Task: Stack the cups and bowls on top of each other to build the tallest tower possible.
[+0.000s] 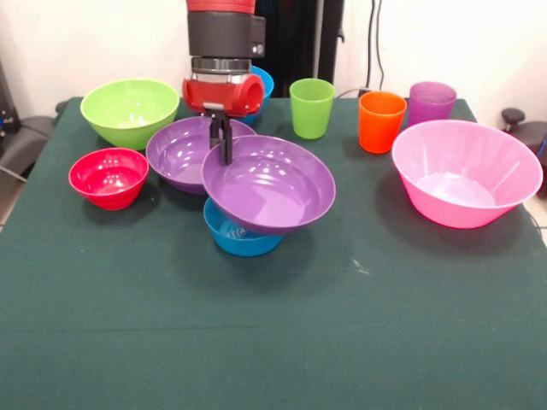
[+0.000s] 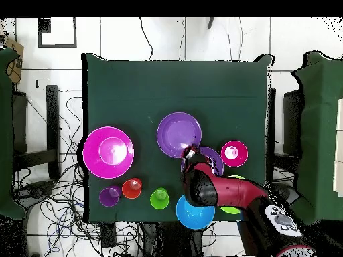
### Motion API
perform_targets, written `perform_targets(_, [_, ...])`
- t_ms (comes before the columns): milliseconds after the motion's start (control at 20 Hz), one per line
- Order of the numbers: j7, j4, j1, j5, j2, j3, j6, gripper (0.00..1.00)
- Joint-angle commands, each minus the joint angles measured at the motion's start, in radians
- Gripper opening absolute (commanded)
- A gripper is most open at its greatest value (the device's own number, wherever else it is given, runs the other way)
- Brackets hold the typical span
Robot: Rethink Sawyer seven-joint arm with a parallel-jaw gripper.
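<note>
Below the gripper (image 1: 224, 147), front view: a purple bowl (image 1: 268, 184) hangs tilted, its far rim pinched between the closed fingers, its underside resting on or just above a blue bowl (image 1: 237, 236) on the table (image 1: 342, 325). Just behind the tool sits a second purple bowl (image 1: 184, 152); to its picture-left stand a red bowl (image 1: 108, 177) and a lime bowl (image 1: 129, 111). Another blue bowl (image 1: 263, 83) shows behind the wrist. Well off to picture-right stand the green cup (image 1: 311, 108), orange cup (image 1: 380, 121), purple cup (image 1: 431, 102) and pink bowl (image 1: 466, 172).

Overhead view: the held bowl (image 2: 179, 134) lies just beyond the gripper (image 2: 190, 155), hiding the blue one beneath.

Risk, as a judgement: the bowl is gripped by one edge only and leans; released off-centre, it may slide off the blue bowl or tip it over. Whether the two are centred cannot be told.
</note>
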Motion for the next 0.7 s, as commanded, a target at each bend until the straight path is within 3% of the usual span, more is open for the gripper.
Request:
perform_targets(50, [0.043, 0.072, 0.021, -0.019, 0.003, 0.076, 0.144, 0.0])
perform_targets(450, [-0.013, -0.059, -0.005, -0.061, 0.095, 0.074, 0.121, 0.0])
perform_targets(700, [-0.066, -0.142, -0.059, -0.101, 0.133, 0.121, 0.154, 0.0])
